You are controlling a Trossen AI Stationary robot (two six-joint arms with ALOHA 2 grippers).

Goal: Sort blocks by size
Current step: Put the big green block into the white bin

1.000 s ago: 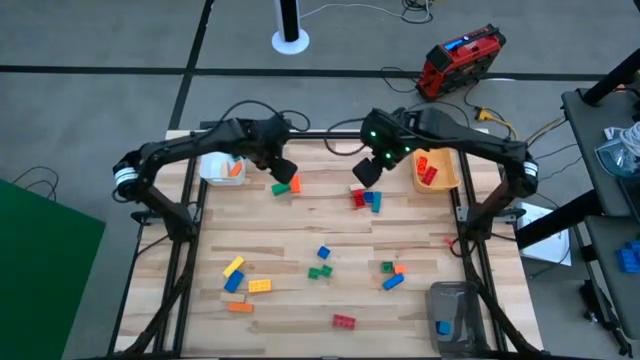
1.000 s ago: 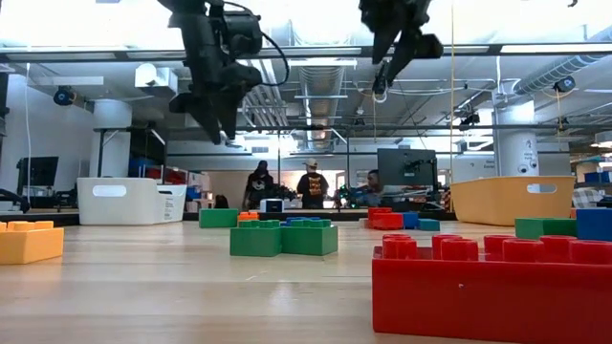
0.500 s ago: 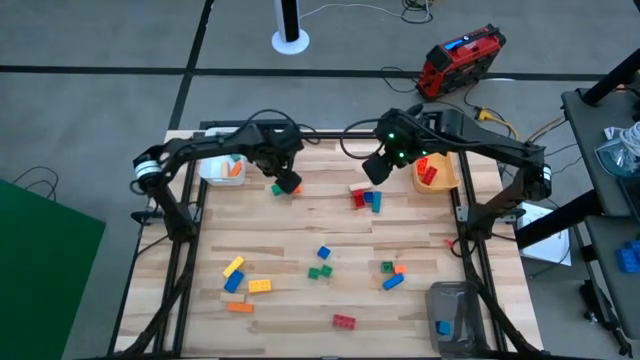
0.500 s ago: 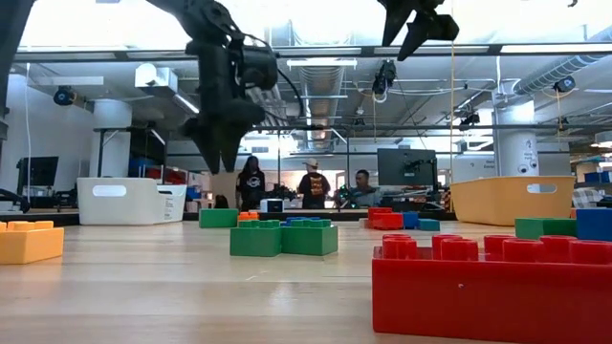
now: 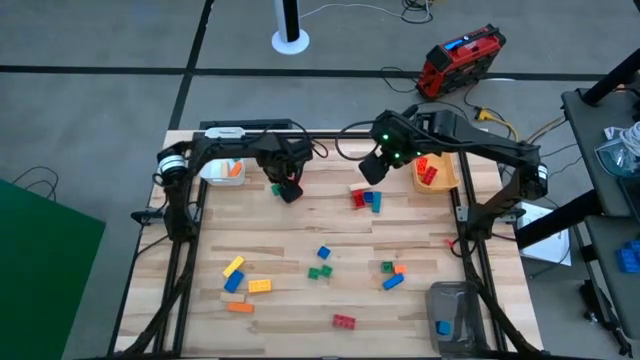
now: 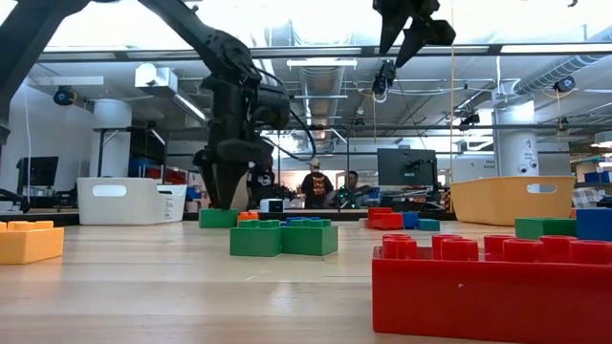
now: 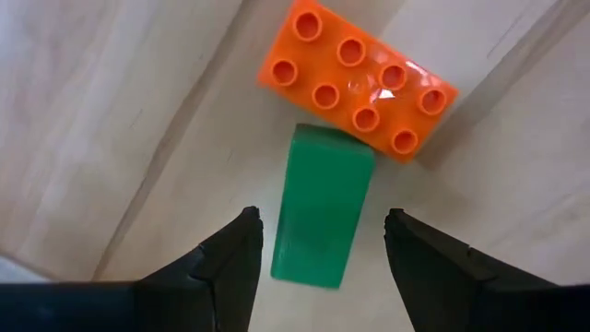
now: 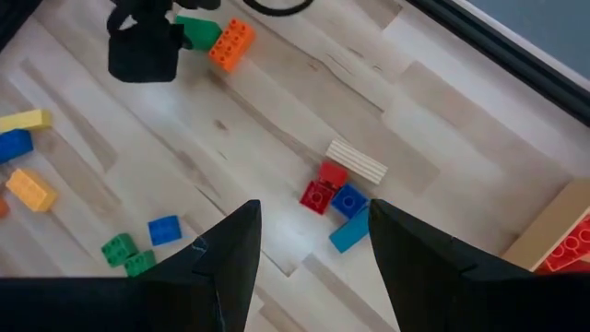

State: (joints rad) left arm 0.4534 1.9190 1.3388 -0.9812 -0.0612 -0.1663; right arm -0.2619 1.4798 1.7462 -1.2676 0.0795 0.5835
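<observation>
The left gripper (image 7: 318,231) hangs low over the green block (image 7: 322,218), its fingers (image 7: 226,263) released and spread so that one stands on each long side of the block without touching it. The block's long axis runs straight away from the wrist, down the middle of the gap, so a squeeze would bear on its two long faces. Its far end touches the orange block (image 7: 359,77), which lies at a slant across that end. On the counter (image 5: 330,218), the green block (image 5: 277,188) sits just beside the white bin (image 5: 212,170). The left arm is clearly the nearer one. The right gripper (image 8: 309,242) hovers high, well apart from the green block, nearer the orange-yellow bin (image 5: 445,182), with its fingers (image 8: 230,254) also spread and holding nothing. The likely next move is a short descent and a close.
</observation>
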